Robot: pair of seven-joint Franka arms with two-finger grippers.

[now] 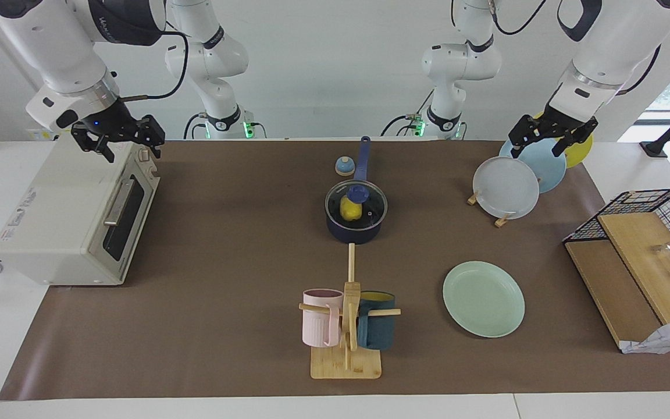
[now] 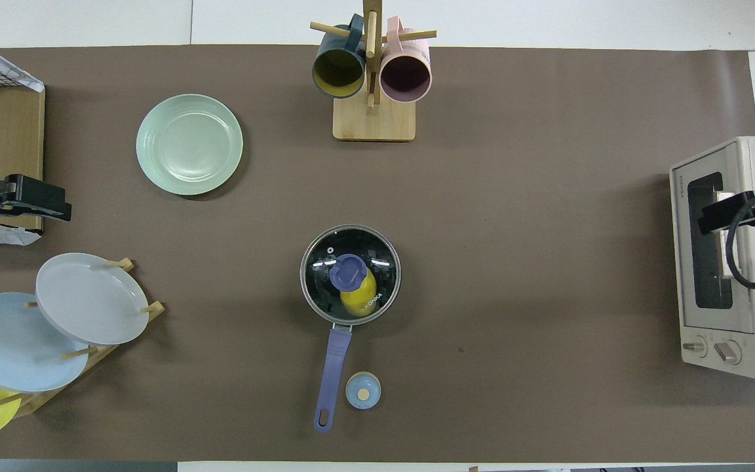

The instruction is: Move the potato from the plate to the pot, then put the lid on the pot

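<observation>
The right claw [image 1: 118, 138] hangs open and empty over the toaster oven [image 1: 73, 215]. At mid-counter the potato [image 1: 349, 208] sits in the pot [image 1: 355, 224] under the lid [image 1: 356, 203]; the plate [image 1: 484, 298] lies bare. The left claw [image 1: 552, 135] waits open above the plate rack [image 1: 506, 186], so both arms should simply keep clear of the pot.

You are looking at a robotics lab dressed up as a kitchen. Two white arms stand on bases with green lights against a bare white wall, cables looping off them. The white table [image 1: 544, 407] carries a brown paper mat [image 1: 224, 262], and kitchen props are spread over it: a toaster oven [image 1: 73, 221], a mug tree [image 1: 346, 326] with two mugs, a rack of plates [image 1: 521, 174], a saucepan [image 1: 355, 224], a wire basket [image 1: 660, 203] on wooden boards.
</observation>
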